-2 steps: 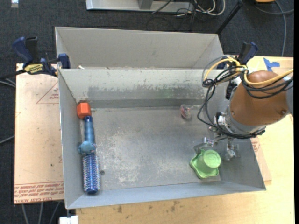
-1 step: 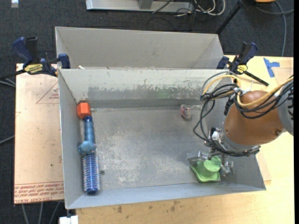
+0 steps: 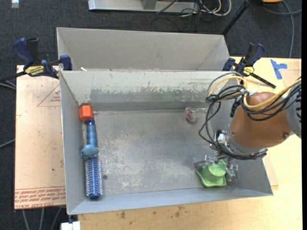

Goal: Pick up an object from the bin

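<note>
Grey metal bin (image 3: 153,143) in the camera view has a mostly bare floor. Along its left wall lies a long blue bristle brush (image 3: 91,169), with an orange block (image 3: 85,111) at its far end. A small pale pinkish thing (image 3: 191,114) sits near the back wall. My gripper (image 3: 221,166) is low in the front right corner, over a soft-looking green lump (image 3: 208,177). Whether it is open or closed I cannot tell. I would descend straight, close gently, and avoid the front wall.
</note>
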Controlling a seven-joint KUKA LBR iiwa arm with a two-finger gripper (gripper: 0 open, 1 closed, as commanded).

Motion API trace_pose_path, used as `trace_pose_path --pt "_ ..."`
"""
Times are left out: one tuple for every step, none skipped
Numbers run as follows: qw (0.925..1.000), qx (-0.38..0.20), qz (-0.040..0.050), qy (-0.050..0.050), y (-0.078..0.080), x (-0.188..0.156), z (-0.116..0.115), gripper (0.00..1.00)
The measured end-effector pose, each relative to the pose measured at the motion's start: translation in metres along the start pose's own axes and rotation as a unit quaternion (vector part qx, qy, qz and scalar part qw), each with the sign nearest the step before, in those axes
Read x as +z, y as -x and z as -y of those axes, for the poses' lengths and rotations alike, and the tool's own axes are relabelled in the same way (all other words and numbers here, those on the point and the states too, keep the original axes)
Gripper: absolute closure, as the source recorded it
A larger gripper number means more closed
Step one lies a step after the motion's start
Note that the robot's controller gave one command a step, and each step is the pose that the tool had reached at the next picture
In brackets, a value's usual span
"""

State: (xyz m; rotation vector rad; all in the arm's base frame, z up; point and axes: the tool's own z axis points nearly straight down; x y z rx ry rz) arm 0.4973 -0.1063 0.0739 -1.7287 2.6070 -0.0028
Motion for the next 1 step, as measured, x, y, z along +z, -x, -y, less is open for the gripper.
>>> trace_pose_path --pt "1.0 0.007 -0.0034 -0.001 -0.0093 -0.137 0.0329 1.0"
